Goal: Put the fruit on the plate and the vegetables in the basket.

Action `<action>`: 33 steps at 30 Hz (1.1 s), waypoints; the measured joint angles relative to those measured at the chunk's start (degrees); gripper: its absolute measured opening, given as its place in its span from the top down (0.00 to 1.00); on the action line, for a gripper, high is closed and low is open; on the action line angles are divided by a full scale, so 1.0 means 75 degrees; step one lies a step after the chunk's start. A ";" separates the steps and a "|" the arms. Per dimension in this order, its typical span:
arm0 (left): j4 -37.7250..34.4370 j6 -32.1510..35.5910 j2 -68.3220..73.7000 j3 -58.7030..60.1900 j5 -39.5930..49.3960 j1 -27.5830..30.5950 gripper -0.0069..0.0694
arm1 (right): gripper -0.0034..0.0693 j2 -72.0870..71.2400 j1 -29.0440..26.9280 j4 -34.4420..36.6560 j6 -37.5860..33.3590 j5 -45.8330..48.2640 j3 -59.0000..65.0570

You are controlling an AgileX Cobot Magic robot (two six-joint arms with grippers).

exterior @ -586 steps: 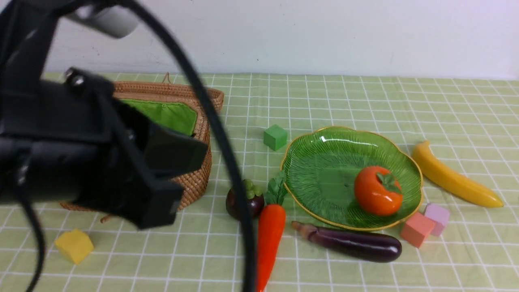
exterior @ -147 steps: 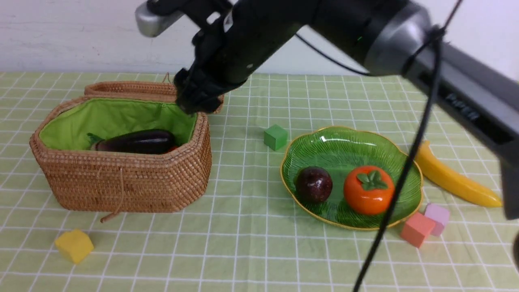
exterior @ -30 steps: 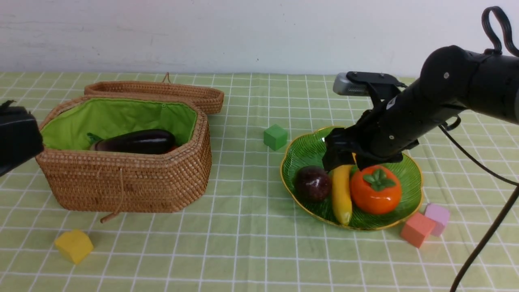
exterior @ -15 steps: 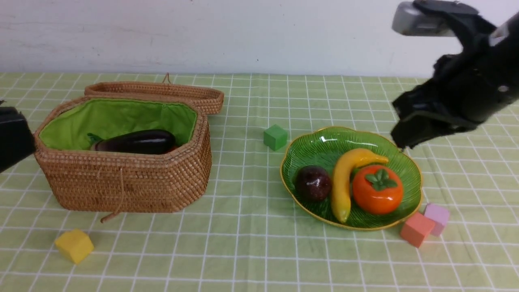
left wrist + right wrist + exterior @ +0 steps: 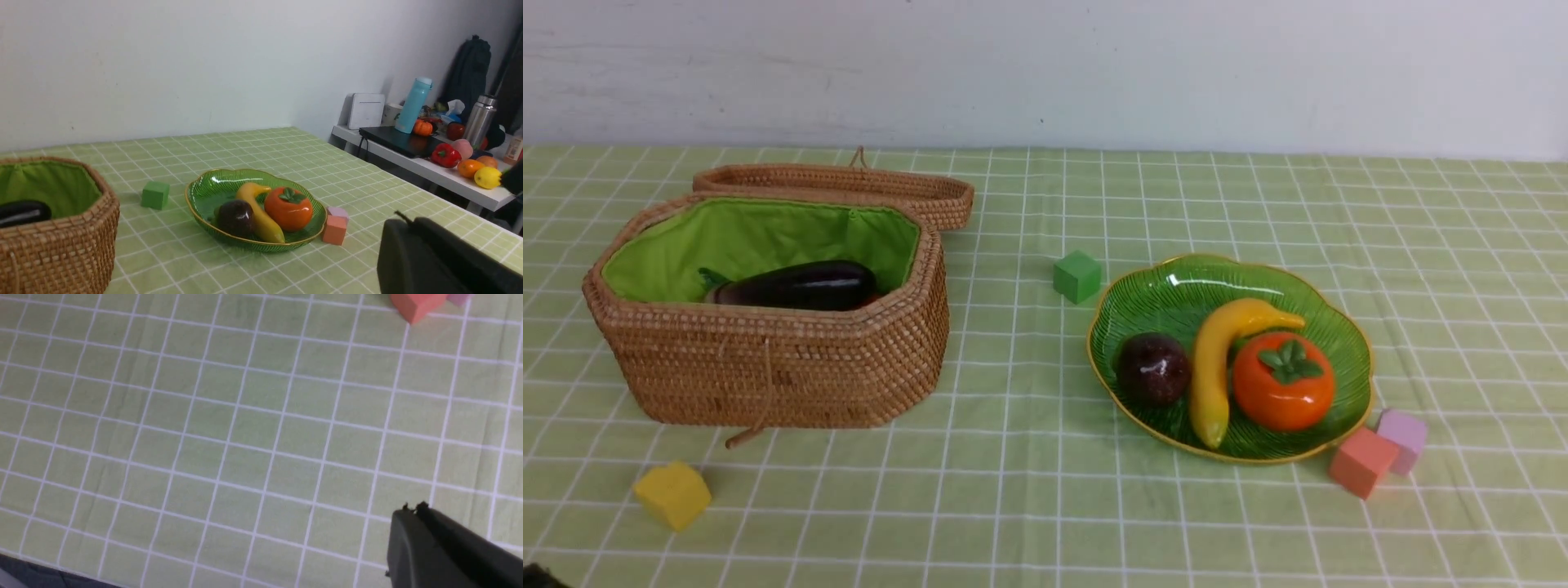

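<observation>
The green plate [image 5: 1160, 302] on the right holds the yellow banana [image 5: 1213, 367], the orange persimmon [image 5: 1282, 384] and the dark mangosteen [image 5: 1152, 369]. The wicker basket [image 5: 768, 367] on the left holds the purple eggplant [image 5: 796, 286]; a green leaf tip and a sliver of orange show beside it, and the rest of the carrot is hidden. Neither gripper shows in the front view. In the left wrist view my left gripper [image 5: 402, 222] is shut and empty, away from the plate [image 5: 208, 188]. In the right wrist view my right gripper [image 5: 412, 508] is shut and empty over bare cloth.
The basket's lid [image 5: 849, 184] lies open behind it. A green cube [image 5: 1077, 276] sits between basket and plate, a yellow cube [image 5: 672, 494] at the front left, coral [image 5: 1362, 461] and lilac [image 5: 1403, 439] cubes by the plate's right front rim. A cluttered side table [image 5: 408, 163] stands beyond the table's right edge.
My right arm has pulled back out of the front view, leaving the banana lying on the plate between mangosteen and persimmon. My left arm has also left that view's left edge.
</observation>
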 joint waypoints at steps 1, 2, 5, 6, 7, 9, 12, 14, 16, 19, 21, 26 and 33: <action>0.0000 -0.0021 -0.0003 0.0231 -0.0234 0.0000 0.93 | 0.95 -0.0410 0.0000 -0.0120 0.0192 -0.0010 0.0309; 0.0000 -0.0021 -0.0003 0.0333 -0.0342 0.0000 0.93 | 0.95 -0.0583 0.0000 -0.0181 0.0272 -0.0018 0.0444; 0.0000 -0.0030 -0.0003 0.0704 -0.0731 0.0000 0.93 | 0.95 -0.1113 0.0000 -0.0455 0.0527 -0.0159 0.0940; 0.0000 -0.0036 -0.0003 0.0813 -0.0810 0.0000 0.93 | 0.94 -0.1207 0.0000 -0.0526 0.0588 -0.0313 0.1068; 0.0000 -0.0036 -0.0003 0.0926 -0.0828 0.0000 0.93 | 0.94 -0.1269 0.0000 -0.0578 0.0709 -0.0477 0.1176; 0.0000 -0.0036 -0.0003 0.1073 -0.0824 0.0000 0.93 | 0.94 -0.1277 0.0000 -0.0616 0.0899 -0.0742 0.1246; 0.0000 -0.0036 -0.0003 0.1233 -0.0710 0.0000 0.93 | 0.93 -0.1277 0.0000 -0.0797 0.1009 -0.0887 0.1255; 0.0000 -0.0036 -0.0003 0.1304 -0.0654 0.0000 0.93 | 0.93 -0.1277 0.0000 -0.0863 0.1086 -0.0891 0.1255; 0.0000 -0.0036 -0.0003 0.1381 -0.0638 0.0000 0.93 | 0.93 -0.1277 0.0000 -0.0881 0.1113 -0.0891 0.1255; -0.0007 -0.0036 -0.0003 0.1451 -0.0549 0.0000 0.93 | 0.92 -0.1277 0.0000 -0.0916 0.1121 -0.0891 0.1261; -0.0001 -0.0036 -0.0003 0.1510 -0.0488 0.0000 0.93 | 0.92 -0.1277 0.0000 -0.0922 0.1121 -0.0891 0.1270; -0.0001 -0.0036 -0.0003 0.1562 -0.0364 0.0000 0.93 | 0.92 -0.1450 -0.0198 -0.0981 0.1121 -0.1064 0.1309; -0.0001 -0.0036 -0.0003 0.1571 -0.0311 0.0000 0.93 | 0.98 -0.2818 -0.1633 -0.0773 -0.0181 -0.3336 0.2485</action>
